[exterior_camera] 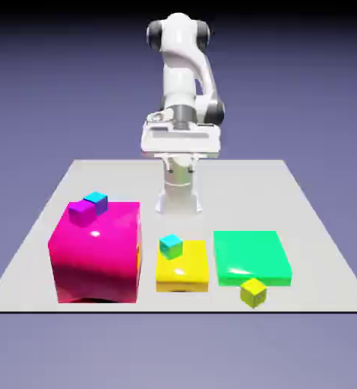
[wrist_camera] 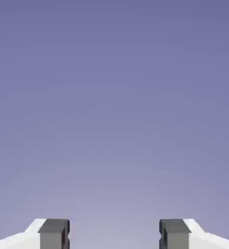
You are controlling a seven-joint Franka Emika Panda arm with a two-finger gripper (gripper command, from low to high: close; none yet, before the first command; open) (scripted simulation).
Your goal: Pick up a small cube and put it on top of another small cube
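Yellow small cube (exterior_camera: 253, 292) untouched, just beside green block (exterior_camera: 252, 258); gripper (wrist_camera: 114, 236) empty, fingers apart; approach step; next: descend onto cube.

The tiny glossy yellow cube (exterior_camera: 253, 292) is sitting flat on the table near its front edge. It's resting just in front of the flat green block (exterior_camera: 251, 257), slightly turned.
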